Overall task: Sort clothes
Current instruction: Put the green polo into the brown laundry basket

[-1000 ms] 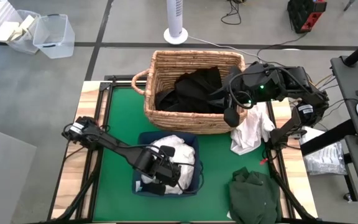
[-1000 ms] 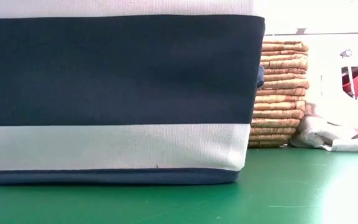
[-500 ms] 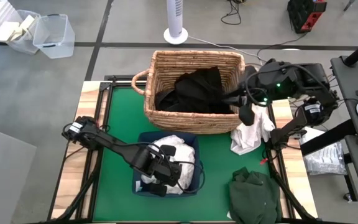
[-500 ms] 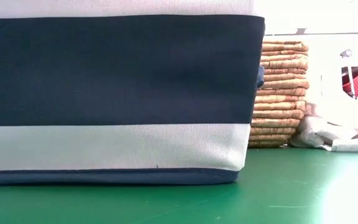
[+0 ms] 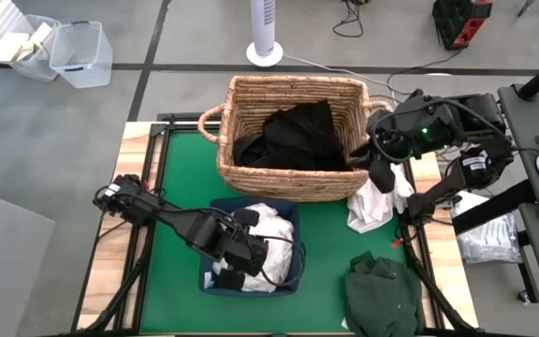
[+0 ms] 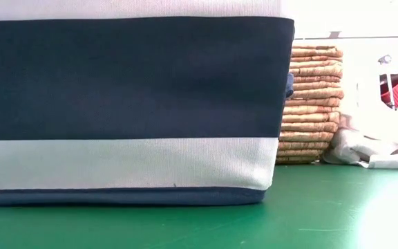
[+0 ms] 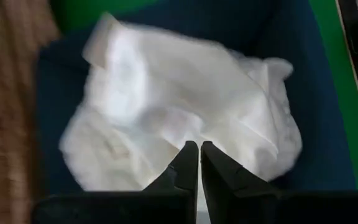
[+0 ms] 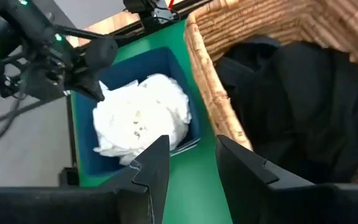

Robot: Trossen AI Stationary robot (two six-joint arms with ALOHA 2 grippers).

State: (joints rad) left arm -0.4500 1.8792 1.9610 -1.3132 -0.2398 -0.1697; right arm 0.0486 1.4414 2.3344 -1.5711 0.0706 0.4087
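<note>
We read no brand or writing anywhere. Our left gripper (image 7: 198,163) hangs over the navy bin (image 5: 288,221), jaws pressed together and empty, just above the white clothes (image 7: 179,106) piled inside. Our right gripper (image 5: 379,174) sits beside the wicker basket (image 5: 251,103) holding black clothes (image 5: 293,136), jaws parted, gripping nothing, above a white garment (image 5: 374,206) on the table (image 5: 181,178). Only the high view shows the dark green garment (image 5: 382,295).

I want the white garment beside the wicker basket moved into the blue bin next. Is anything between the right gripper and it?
Nothing visible. The right gripper, fingers open and empty, hangs over the white garment lying beside the wicker basket.
</note>
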